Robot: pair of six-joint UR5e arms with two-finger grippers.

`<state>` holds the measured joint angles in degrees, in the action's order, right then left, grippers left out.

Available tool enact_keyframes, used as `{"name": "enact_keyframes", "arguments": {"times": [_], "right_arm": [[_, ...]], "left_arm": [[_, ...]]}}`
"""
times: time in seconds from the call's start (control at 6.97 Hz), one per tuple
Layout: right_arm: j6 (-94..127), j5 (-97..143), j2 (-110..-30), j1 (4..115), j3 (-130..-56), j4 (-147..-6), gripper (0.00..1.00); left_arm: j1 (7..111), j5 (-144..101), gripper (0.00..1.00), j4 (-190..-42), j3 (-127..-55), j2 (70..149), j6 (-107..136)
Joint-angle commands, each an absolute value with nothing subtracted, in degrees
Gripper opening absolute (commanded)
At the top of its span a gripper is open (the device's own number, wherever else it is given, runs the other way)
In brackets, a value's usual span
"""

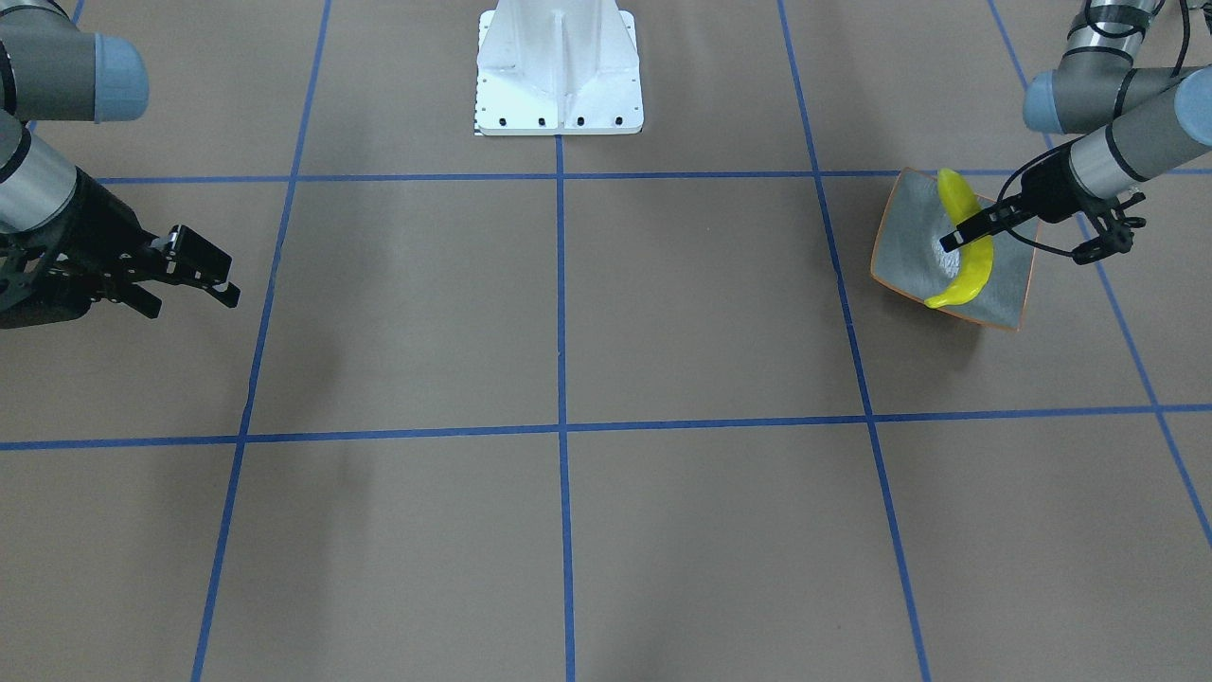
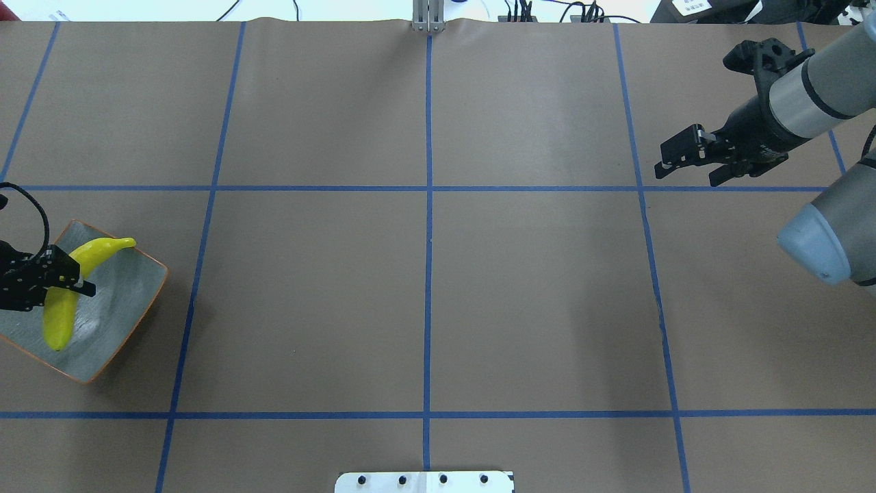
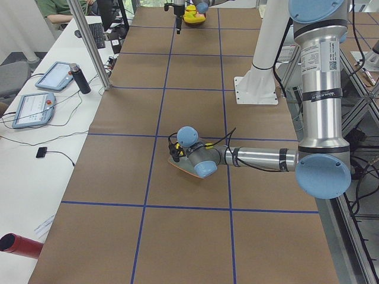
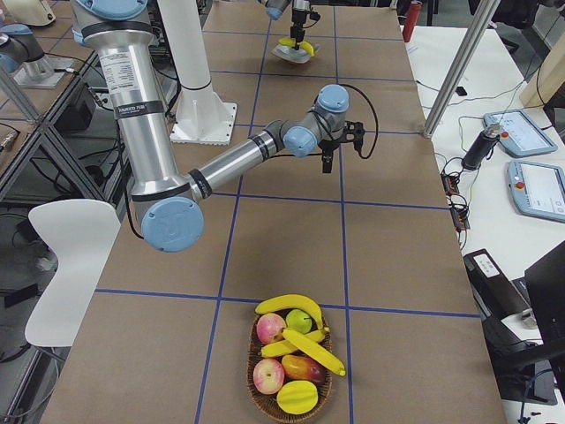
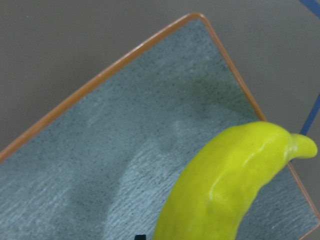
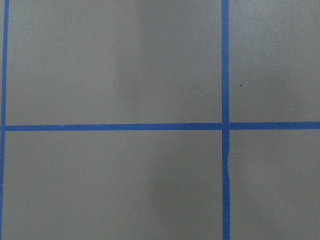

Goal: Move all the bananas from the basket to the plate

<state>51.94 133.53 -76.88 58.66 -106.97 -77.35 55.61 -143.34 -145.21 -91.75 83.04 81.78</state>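
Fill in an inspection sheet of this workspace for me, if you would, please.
Surface: brown paper-covered table with a blue tape grid.
Job's things: one glossy yellow banana over the orange-rimmed, square grey-blue plate, contact unclear; more bananas lie in the round wicker basket.
Clutter: red apples and other fruit share the basket.
Grippers: left gripper straddles the banana, grip cannot be told; right gripper open and empty above bare table.
Cables: black cable loops by the left wrist.
Surroundings: white metal robot base; tablets on a side bench; white chair.
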Motion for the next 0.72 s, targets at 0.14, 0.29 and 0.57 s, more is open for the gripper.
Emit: {"name": "enact_keyframes", "arguments": {"times": [0.14,0.29,0.57], "right_arm": [[51.94,133.77,-76.90,58.89,-107.14,-77.34,0.99],[51.86,133.77,-76.90,58.89,-107.05,-77.26,0.99],[47.41,133.77,-77.95,61.59,-106.00,-78.04,0.99]], "left_arm": [[57.12,-144.31,1.00,-148.25,-92.29,81.83,81.30],[59.83,-146.67,1.00,-148.27,-92.46,81.65,81.30],[65.27,-146.78,1.00,-148.27,-93.60,83.05,81.12]]}}
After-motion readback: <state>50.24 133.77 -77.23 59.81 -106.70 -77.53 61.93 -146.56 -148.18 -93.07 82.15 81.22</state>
